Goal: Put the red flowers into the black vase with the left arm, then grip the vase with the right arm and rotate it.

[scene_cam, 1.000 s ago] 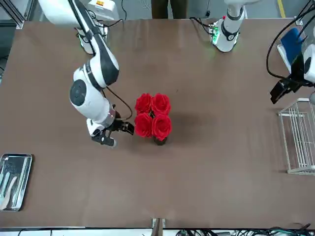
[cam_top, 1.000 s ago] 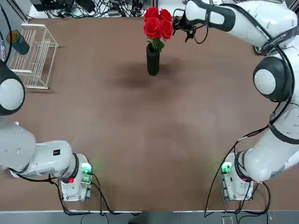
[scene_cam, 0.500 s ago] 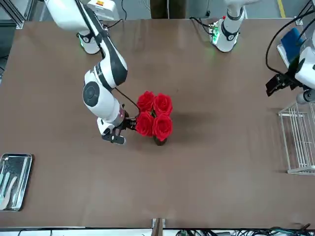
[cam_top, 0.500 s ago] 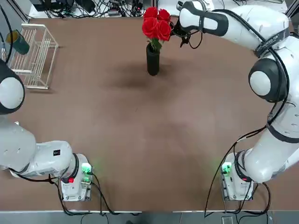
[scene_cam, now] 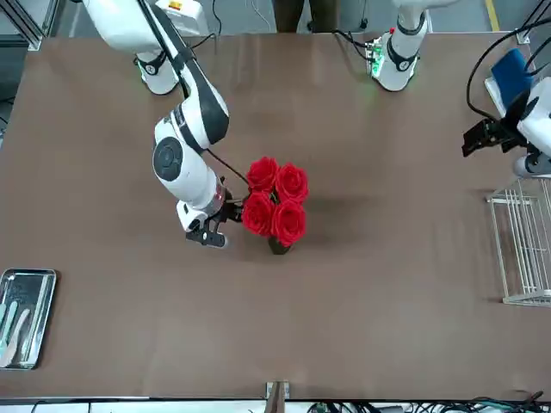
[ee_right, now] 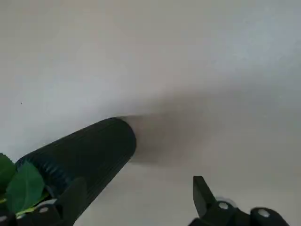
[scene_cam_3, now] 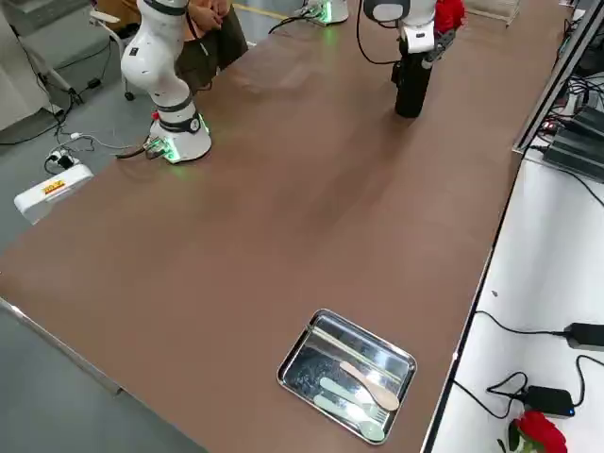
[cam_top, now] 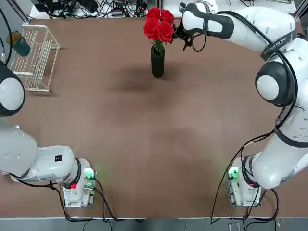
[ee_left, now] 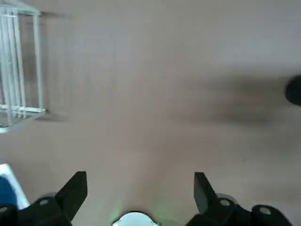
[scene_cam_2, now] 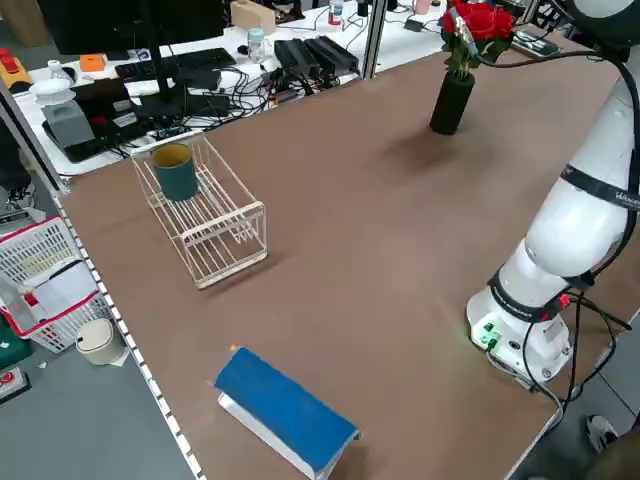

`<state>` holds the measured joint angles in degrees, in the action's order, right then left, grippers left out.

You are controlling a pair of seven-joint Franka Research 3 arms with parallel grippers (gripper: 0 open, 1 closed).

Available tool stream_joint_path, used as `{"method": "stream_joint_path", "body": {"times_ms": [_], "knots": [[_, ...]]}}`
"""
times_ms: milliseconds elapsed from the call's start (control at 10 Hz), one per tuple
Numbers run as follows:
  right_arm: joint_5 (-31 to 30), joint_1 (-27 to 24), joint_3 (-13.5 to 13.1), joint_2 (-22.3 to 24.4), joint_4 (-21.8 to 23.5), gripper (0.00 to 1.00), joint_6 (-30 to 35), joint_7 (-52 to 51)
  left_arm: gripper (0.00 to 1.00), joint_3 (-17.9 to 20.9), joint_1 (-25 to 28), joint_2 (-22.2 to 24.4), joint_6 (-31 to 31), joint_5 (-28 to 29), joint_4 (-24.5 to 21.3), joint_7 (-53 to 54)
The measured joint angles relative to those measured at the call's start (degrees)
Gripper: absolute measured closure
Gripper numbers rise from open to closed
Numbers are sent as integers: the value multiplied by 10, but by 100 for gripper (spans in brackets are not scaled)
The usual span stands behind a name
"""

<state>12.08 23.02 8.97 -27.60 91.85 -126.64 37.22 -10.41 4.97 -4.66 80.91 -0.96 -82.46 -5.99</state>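
The black vase [cam_top: 157,61] stands upright at the far middle of the table. The red flowers [cam_top: 159,24] sit in its mouth, with green leaves [ee_right: 19,187] at the rim. My right gripper [cam_top: 180,38] is open beside the blooms, on the vase's right. In the right wrist view the vase [ee_right: 89,153] lies just ahead of one finger [ee_right: 75,197], with nothing gripped. My left gripper [scene_cam: 479,140] hangs open and empty over the table's left side, near the wire rack. Its wrist view shows the open fingers [ee_left: 75,190] above bare table.
A white wire rack [cam_top: 34,57] holding a teal cup [cam_top: 19,43] sits at the far left. A metal tray [scene_cam: 26,314] with cutlery lies at the far right corner. A blue block [scene_cam_2: 285,412] rests at the near left edge. A person [scene_cam_3: 209,28] stands behind the bases.
My right gripper has swung in closer to the flowers and vase, and the blooms have shifted slightly to the left. The left gripper has drawn back a little toward its base.
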Motion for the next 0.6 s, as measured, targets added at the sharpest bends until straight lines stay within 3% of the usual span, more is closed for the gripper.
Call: {"method": "stream_joint_path", "body": {"times_ms": [600], "knots": [[0,18,12,-1,1,0,0,8,0,3,12,2,13,14,14,17]]}}
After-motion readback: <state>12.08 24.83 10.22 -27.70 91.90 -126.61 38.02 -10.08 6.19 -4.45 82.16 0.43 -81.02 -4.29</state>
